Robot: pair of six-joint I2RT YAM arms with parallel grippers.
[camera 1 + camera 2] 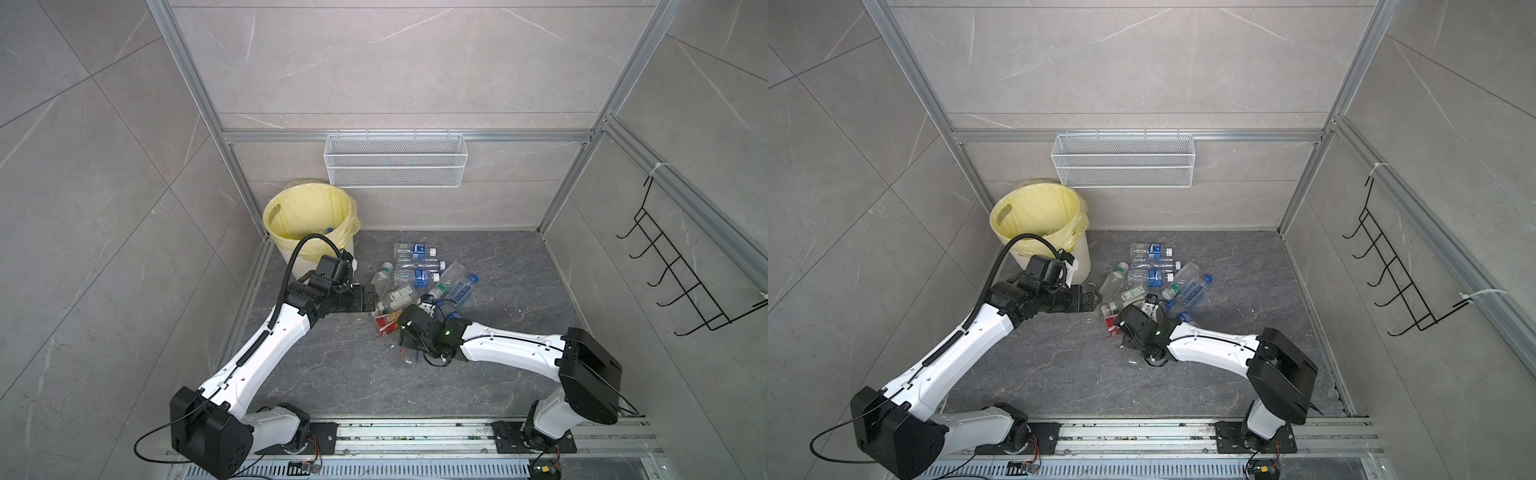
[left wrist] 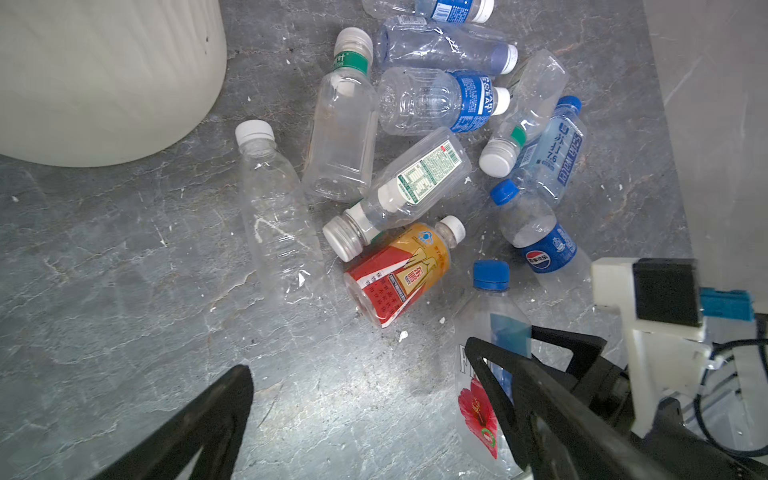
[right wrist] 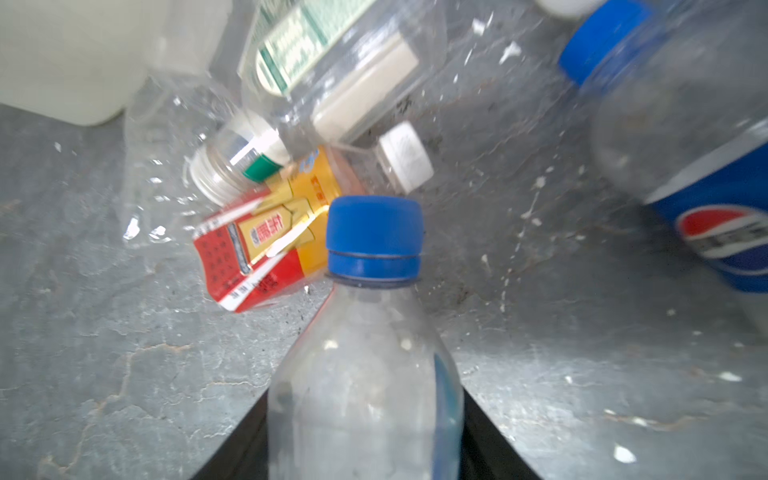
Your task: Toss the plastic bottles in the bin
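Several plastic bottles (image 1: 415, 274) lie in a heap on the grey floor, right of the bin (image 1: 307, 208), which holds a blue-capped bottle (image 1: 328, 229). My right gripper (image 3: 365, 436) is shut on a clear blue-capped bottle (image 3: 365, 374) with a red flower label (image 2: 478, 407), low over the floor. Its cap points at the orange-red labelled bottle (image 3: 266, 241). In both top views this gripper (image 1: 405, 332) (image 1: 1126, 328) sits at the heap's near edge. My left gripper (image 2: 357, 361) (image 1: 372, 301) is open over bare floor, right beside the held bottle.
A flattened clear bottle (image 2: 274, 216) lies apart toward the bin's ribbed wall (image 2: 104, 83). A Pepsi bottle (image 2: 540, 241) lies close to the right gripper. A white wire basket (image 1: 395, 160) hangs on the back wall and a black hook rack (image 1: 685, 270) on the right wall.
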